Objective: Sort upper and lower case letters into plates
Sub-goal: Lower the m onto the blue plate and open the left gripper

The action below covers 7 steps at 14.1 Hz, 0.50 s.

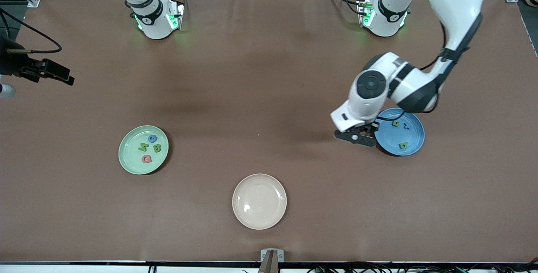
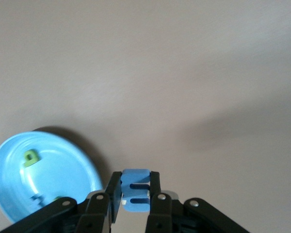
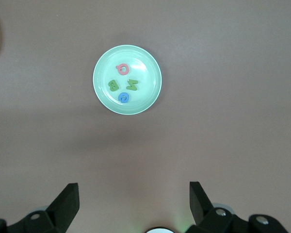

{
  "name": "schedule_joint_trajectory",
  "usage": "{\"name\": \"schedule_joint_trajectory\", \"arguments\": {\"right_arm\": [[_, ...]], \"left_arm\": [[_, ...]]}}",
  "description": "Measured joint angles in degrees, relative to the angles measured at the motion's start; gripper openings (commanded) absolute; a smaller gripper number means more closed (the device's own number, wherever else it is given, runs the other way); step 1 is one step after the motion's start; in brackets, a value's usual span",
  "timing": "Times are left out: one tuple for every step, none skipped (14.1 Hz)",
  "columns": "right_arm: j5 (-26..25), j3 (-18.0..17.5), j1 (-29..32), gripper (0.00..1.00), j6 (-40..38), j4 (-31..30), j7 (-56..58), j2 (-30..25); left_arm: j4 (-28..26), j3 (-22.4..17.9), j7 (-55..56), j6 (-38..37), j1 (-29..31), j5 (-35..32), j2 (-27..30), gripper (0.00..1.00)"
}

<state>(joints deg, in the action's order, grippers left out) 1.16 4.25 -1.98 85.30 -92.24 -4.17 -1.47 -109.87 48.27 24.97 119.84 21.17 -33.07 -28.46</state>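
Observation:
My left gripper (image 1: 356,137) (image 2: 136,187) is shut on a blue lowercase m (image 2: 136,190). It hangs low over the bare table, just beside the rim of the sky blue plate (image 1: 414,138) (image 2: 63,170), on the side toward the right arm's end. The blue plate holds two green letters (image 1: 403,145) and a small blue one (image 1: 406,127). The mint green plate (image 1: 128,155) (image 3: 148,73) holds a red Q (image 1: 146,158), a green B (image 1: 157,148), a green M (image 1: 143,148) and a blue G (image 1: 152,138). My right gripper (image 1: 63,77) (image 3: 134,194) waits, open and empty, high over the right arm's end of the table.
An empty cream-beige plate (image 1: 259,201) lies nearer the front camera, between the two coloured plates. The two arm bases (image 1: 157,17) (image 1: 384,14) stand at the table's top edge. The brown tabletop (image 1: 252,96) lies between the plates and the bases.

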Motion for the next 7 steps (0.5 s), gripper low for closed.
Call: {"name": "schedule_joint_trajectory", "arguments": {"right_arm": [[-0.2, -0.2, 0.0, 1.0, 0.0, -0.2, 0.0, -0.4], [-0.4, -0.5, 0.0, 1.0, 0.0, -0.3, 0.0, -0.8], [-0.8, -0.9, 0.0, 1.0, 0.1, -0.4, 0.0, -1.1], [-1.2, -1.2, 0.0, 1.0, 0.1, -0.4, 0.0, -1.2], [-1.4, -1.4, 0.0, 1.0, 0.1, -0.5, 0.0, -1.3], [-1.6, -1.5, 0.0, 1.0, 0.2, -0.6, 0.0, -1.3], [-1.7, -1.5, 0.0, 1.0, 0.4, -0.8, 0.0, -1.3]], "left_arm": [[-1.1, 1.1, -1.2, 0.0, 3.0, -0.1, 0.0, 0.1], [-2.3, 1.5, -2.1, 0.1, 5.2, -0.6, 0.0, 0.1], [-3.4, 1.8, -2.6, 0.4, 7.0, -1.6, 0.0, 0.1], [-4.5, 2.0, -2.7, 1.2, 8.6, -2.7, 0.0, 0.1], [-5.6, 2.3, -2.8, 2.6, 10.1, -3.7, 0.0, 0.1], [-6.8, 2.4, -2.9, 4.2, 11.5, -4.5, 0.0, 0.1], [-8.1, 2.5, -3.1, 5.7, 12.6, -5.3, 0.0, 0.1]]}}
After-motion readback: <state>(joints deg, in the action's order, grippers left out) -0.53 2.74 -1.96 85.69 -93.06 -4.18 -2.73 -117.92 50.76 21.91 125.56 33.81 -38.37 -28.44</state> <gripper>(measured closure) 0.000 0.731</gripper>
